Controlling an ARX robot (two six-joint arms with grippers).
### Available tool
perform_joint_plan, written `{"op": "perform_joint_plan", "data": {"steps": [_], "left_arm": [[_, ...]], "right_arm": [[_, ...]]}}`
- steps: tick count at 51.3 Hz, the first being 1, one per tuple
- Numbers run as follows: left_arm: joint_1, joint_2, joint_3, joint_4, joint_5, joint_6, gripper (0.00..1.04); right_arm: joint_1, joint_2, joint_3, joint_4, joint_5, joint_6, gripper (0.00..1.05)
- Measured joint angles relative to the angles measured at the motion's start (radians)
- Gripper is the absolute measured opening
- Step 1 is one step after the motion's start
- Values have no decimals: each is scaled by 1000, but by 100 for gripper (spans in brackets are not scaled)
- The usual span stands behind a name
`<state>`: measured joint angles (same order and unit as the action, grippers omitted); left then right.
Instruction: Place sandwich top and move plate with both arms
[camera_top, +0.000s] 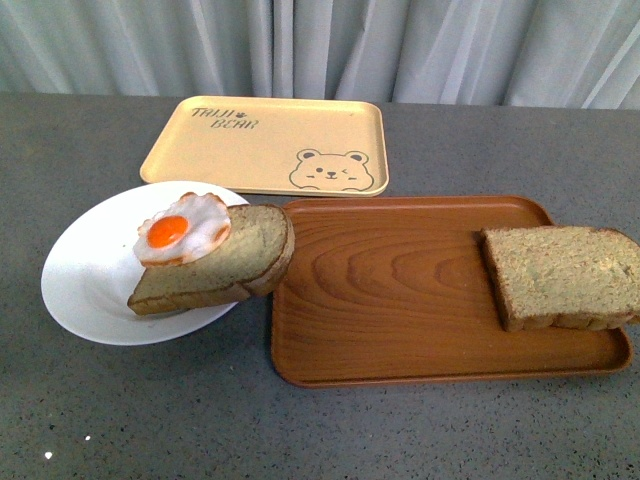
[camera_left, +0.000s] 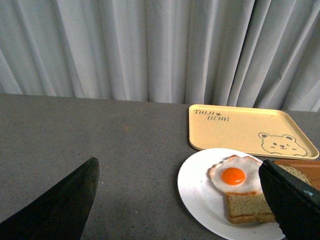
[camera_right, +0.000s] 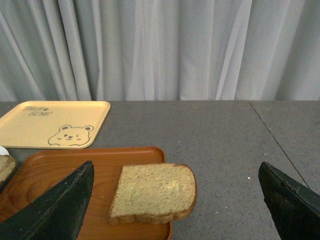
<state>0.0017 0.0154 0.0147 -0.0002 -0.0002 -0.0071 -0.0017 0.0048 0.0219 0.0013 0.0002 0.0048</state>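
The sandwich top (camera_top: 560, 275), a thick brown slice, lies flat at the right end of the brown wood-grain tray (camera_top: 400, 300). In the right wrist view the slice (camera_right: 155, 192) lies below and between the fingers of my open right gripper (camera_right: 176, 163), which is held back on its near side without touching. The white plate (camera_top: 85, 285) sits at the left and carries a rounder brown slice (camera_top: 235, 260) with a fried egg (camera_top: 182, 228) on it. In the left wrist view my open, empty left gripper (camera_left: 179, 161) is held back short of the plate, on its near side. Neither gripper shows in the front view.
A cream bear-print tray (camera_top: 265, 140) lies at the back, behind the plate and the brown tray. A grey curtain (camera_top: 320, 45) closes off the far edge of the grey table. The plate's bread slice overlaps the brown tray's left rim.
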Motion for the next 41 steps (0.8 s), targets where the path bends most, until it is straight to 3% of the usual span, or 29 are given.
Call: {"op": "perform_joint_plan", "data": {"steps": [11, 15, 17, 23, 29, 41], "left_arm": [[0, 0, 0, 0, 0, 0, 96], [0, 0, 0, 0, 0, 0, 96], [0, 0, 0, 0, 1, 0, 96], [0, 0, 0, 0, 0, 0, 96], [0, 0, 0, 0, 0, 0, 96], [0, 0, 0, 0, 0, 0, 96]], "right_arm": [[0, 6, 3, -7, -2, -3, 96], [-27, 151, 92, -212, -53, -26, 96], [-53, 257, 131, -244, -72, -29, 96], [-148, 583, 214, -117, -158, -27, 96], [-236, 969, 305, 111, -248, -14, 96], [-294, 1358, 407, 267, -335, 75, 96]]}}
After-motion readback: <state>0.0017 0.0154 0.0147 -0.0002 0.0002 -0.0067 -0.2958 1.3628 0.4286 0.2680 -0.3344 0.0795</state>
